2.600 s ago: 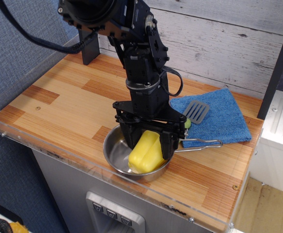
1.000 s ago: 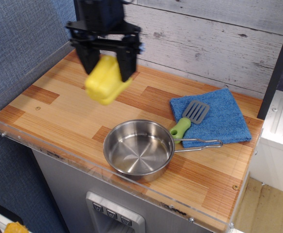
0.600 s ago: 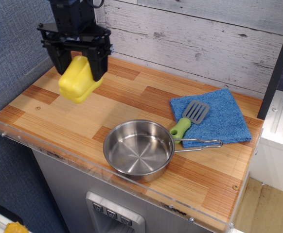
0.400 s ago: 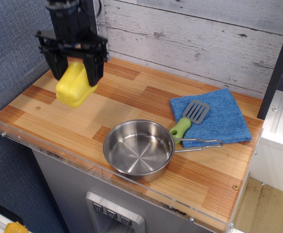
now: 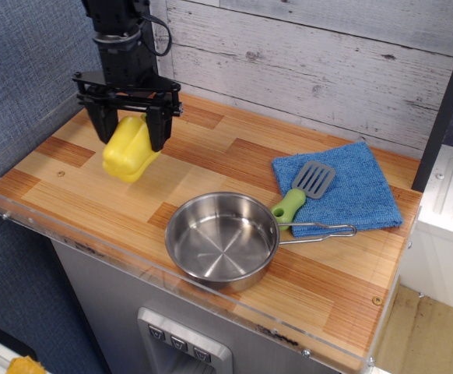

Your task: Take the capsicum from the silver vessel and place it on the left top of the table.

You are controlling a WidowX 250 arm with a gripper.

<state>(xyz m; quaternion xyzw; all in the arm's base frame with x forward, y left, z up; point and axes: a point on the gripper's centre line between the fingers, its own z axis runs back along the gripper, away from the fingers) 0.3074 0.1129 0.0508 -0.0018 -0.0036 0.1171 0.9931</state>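
Note:
My black gripper [image 5: 129,132] is shut on the yellow capsicum [image 5: 130,151] and holds it low over the left part of the wooden table [image 5: 211,160], close to or touching the surface; I cannot tell which. The fingers [image 5: 155,125] clamp its two sides. The silver vessel [image 5: 222,239] stands empty at the table's front middle, its wire handle pointing right, well to the right of the capsicum.
A blue cloth [image 5: 343,191] lies at the right with a green-handled spatula [image 5: 300,192] on it, next to the vessel. A clear acrylic rim [image 5: 63,234] edges the front and left. A plank wall stands behind the table.
The capsicum was lifted out of the vessel and carried up and left. In the last half second it came down and slightly right, closer to the table surface.

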